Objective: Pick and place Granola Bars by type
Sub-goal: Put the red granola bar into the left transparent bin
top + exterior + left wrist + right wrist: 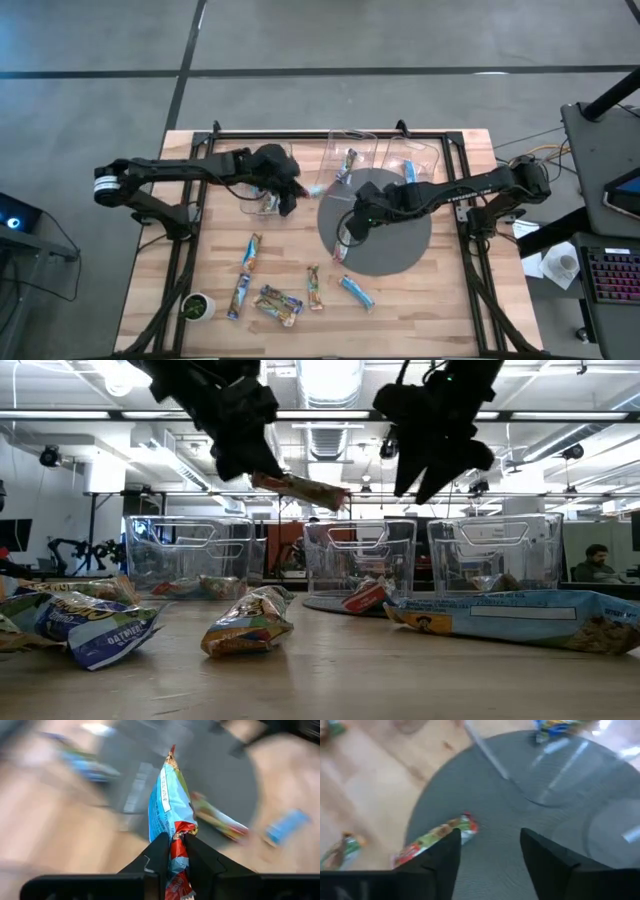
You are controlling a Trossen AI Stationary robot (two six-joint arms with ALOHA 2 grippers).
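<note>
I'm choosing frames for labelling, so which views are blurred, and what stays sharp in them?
Left wrist view: the background is streaked, but the left gripper and its held bar are sharp. Right wrist view: soft throughout, including the bar on the grey mat. Low view: ceiling lights glare.

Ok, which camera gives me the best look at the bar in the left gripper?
The left wrist view: the bar fills the frame, pinched at one end by the left gripper. The low view shows it side-on, in the air. The high view shows only a sliver. The right wrist view misses it.

Robotics lab; exposed ceiling ducts [190,460]; spare arm [75,550]; keyboard [612,275]
</note>
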